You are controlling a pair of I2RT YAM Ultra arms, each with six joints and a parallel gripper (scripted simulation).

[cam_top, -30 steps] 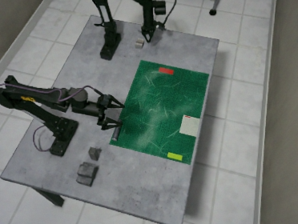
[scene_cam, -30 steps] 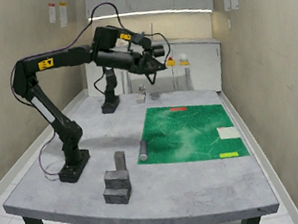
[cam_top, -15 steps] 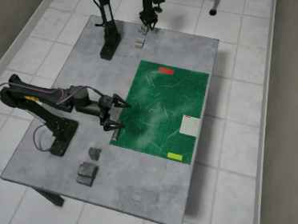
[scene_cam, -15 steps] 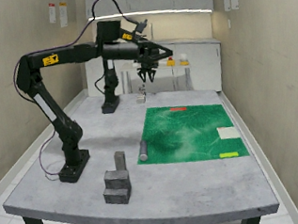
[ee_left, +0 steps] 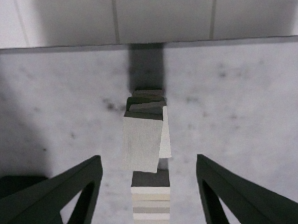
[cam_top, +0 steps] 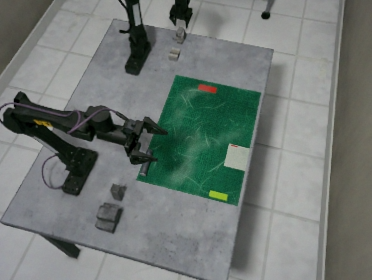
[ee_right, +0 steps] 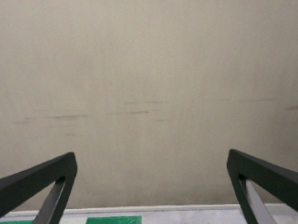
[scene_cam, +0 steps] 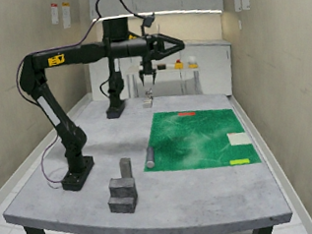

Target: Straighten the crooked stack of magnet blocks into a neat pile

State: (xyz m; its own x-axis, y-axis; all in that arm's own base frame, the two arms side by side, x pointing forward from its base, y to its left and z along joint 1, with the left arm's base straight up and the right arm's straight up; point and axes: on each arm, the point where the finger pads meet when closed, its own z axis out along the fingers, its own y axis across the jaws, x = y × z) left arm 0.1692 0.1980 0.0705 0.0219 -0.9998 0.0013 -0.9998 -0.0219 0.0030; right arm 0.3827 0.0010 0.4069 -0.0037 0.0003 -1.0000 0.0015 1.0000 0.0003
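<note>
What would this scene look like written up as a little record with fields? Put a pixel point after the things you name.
crooked stack: pale and dark blocks (ee_left: 143, 142), under the left claw (cam_top: 180, 25) (scene_cam: 147, 73) (ee_left: 148, 163)
left claw: fingers partly open, gripping nothing
right claw: wide open, empty (cam_top: 153, 146) (scene_cam: 182, 45) (ee_right: 152, 155)
mat: green (cam_top: 200, 125) (scene_cam: 197, 136), with red and yellow-green patches and a whitish square
cylinder: grey (cam_top: 145, 165) (scene_cam: 149, 157), lying at the mat's edge
other blocks: grey (cam_top: 108, 217) (scene_cam: 123, 196), on the table
task: unfinished, stack uneven

Flat rectangular mat (cam_top: 200, 145) (scene_cam: 198, 141): green, streaked with pale scuffs
Rectangular strips on the mat: one red (cam_top: 207, 89) (scene_cam: 186, 114), one yellow-green (cam_top: 218, 195) (scene_cam: 239, 162)
Square card (cam_top: 237, 157) (scene_cam: 239, 139): off-white
Rectangular tabletop (cam_top: 170, 225) (scene_cam: 190, 197): mottled gray
</note>
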